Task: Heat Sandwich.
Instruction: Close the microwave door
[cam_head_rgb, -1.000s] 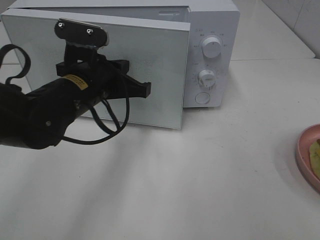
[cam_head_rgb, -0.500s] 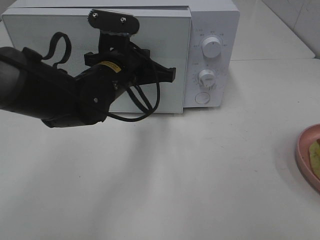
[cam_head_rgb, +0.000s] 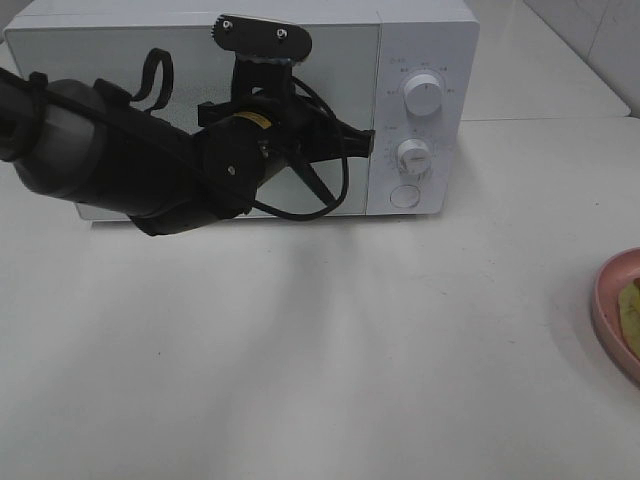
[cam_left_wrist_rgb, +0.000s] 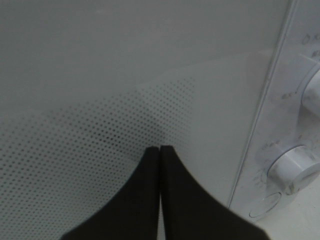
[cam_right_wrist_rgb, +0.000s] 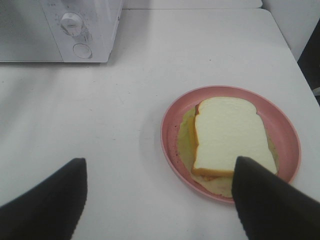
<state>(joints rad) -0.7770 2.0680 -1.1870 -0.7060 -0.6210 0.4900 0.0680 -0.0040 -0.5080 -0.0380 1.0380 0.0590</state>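
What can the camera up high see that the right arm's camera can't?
Only the high camera shows the left arm, its shut fingers against the closed microwave door, and the upper knob. Only the right arm's camera shows the whole sandwich lying on the pink plate, with its own open fingers over the table. Both show the microwave's lower knob, the round button and the white table.

I can read nothing: the small markings around the microwave dials are too blurred.
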